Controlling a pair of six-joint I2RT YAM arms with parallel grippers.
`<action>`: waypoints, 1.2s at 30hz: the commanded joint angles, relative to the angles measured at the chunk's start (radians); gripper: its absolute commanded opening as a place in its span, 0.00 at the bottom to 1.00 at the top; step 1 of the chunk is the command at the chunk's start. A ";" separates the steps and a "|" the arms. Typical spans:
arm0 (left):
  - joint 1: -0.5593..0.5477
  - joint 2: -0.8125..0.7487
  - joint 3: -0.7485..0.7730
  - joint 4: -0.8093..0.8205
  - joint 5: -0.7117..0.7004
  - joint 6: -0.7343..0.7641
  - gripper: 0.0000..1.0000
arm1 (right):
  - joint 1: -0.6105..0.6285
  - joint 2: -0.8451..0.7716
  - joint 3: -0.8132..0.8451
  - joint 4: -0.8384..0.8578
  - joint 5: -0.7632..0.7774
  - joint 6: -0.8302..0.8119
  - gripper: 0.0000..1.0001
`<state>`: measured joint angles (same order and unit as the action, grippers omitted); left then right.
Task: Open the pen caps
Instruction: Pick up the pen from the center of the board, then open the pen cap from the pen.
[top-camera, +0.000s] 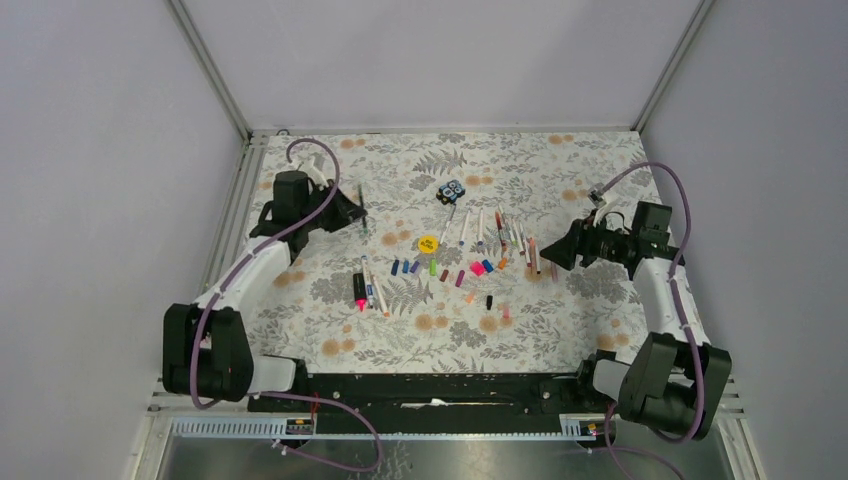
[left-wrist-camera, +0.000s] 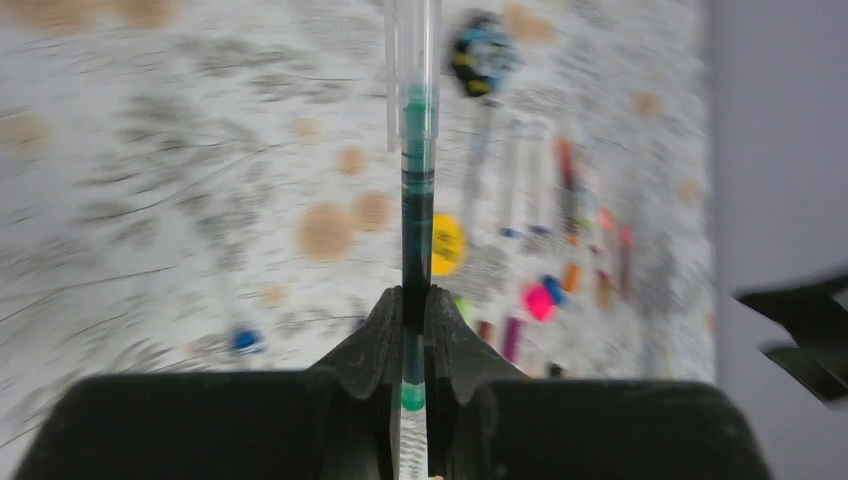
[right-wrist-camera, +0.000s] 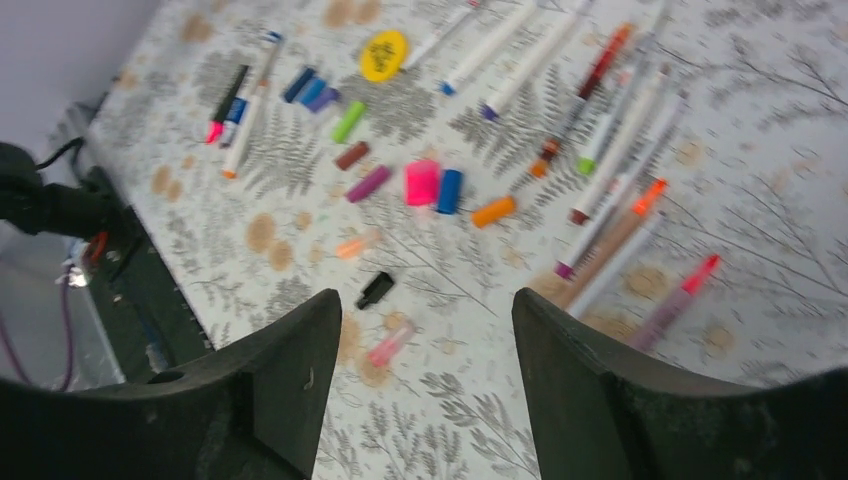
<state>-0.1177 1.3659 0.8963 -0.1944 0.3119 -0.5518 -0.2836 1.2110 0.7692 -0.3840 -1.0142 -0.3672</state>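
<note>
the left gripper (left-wrist-camera: 415, 305), two black wedge-shaped plastic fingers, is clamped tight on a slim clear-barrelled pen with green ink (left-wrist-camera: 417, 190). the pen runs straight up the middle of the left wrist view, its dark green tube showing through the see-through plastic. in the top view this gripper sits at the left of the frame, well apart from the other pens. the right gripper (right-wrist-camera: 425, 305) has its matte black fingers spread wide with nothing between them, at the right of the top view. the table (top-camera: 330, 335) wears a pale cover printed with grey ferns and tan blossoms. thin white-barrelled pens (top-camera: 505, 235) lie in a loose fan at centre right, their ends red, orange, green and purple. short smooth plastic pen caps (top-camera: 455, 270) lie scattered just below them at mid-frame: a stubby pink cap (right-wrist-camera: 421, 183) just beside a blue cap (right-wrist-camera: 449, 190), an orange cap (right-wrist-camera: 493, 211) near these, and a black cap (right-wrist-camera: 375, 290) lower down. a thick pink-and-black highlighter (top-camera: 358, 292) lies left of centre beside two thin pens. a flat round yellow disc (top-camera: 428, 243) and a small black-and-blue block with two circles (top-camera: 452, 191) lie above the caps.
</note>
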 joint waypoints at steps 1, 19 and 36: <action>-0.074 -0.070 -0.081 0.446 0.387 -0.162 0.00 | -0.005 -0.070 -0.043 0.069 -0.288 0.024 0.71; -0.684 0.156 -0.042 1.079 0.098 -0.294 0.00 | -0.005 -0.142 -0.249 0.866 -0.407 0.882 0.82; -0.861 0.321 0.024 1.184 -0.097 -0.211 0.00 | 0.040 -0.139 -0.305 1.190 -0.354 1.220 0.80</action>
<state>-0.9569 1.6577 0.8658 0.8921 0.2729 -0.7895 -0.2680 1.0782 0.4683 0.6930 -1.3708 0.7849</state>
